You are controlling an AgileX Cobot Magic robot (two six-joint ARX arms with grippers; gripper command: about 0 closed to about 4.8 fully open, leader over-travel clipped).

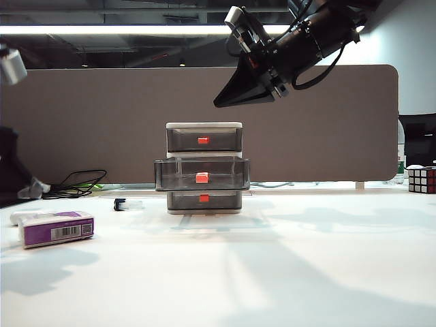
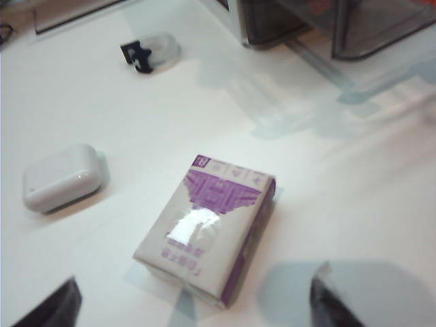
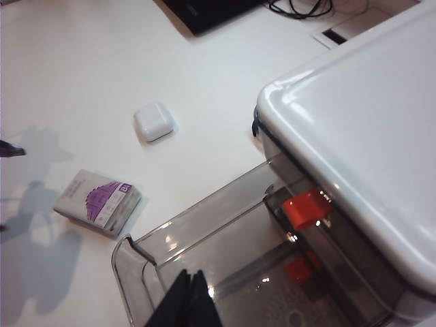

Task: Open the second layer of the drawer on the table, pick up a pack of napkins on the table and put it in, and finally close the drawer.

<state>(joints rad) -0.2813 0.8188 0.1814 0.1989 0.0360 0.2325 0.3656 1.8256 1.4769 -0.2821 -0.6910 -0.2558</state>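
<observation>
The drawer stands mid-table with its second layer pulled out and the red tab facing front. The purple pack of napkins lies flat on the table at the left. In the left wrist view my left gripper hovers over the pack, open wide, its dark fingertips well apart. My right gripper hangs high above the drawer, shut and empty. In the right wrist view it is over the open second layer.
A white oblong object lies beside the pack, also visible from the right wrist. A small black-and-clear item sits left of the drawer. A Rubik's cube is at the far right, with cables and a grey partition behind.
</observation>
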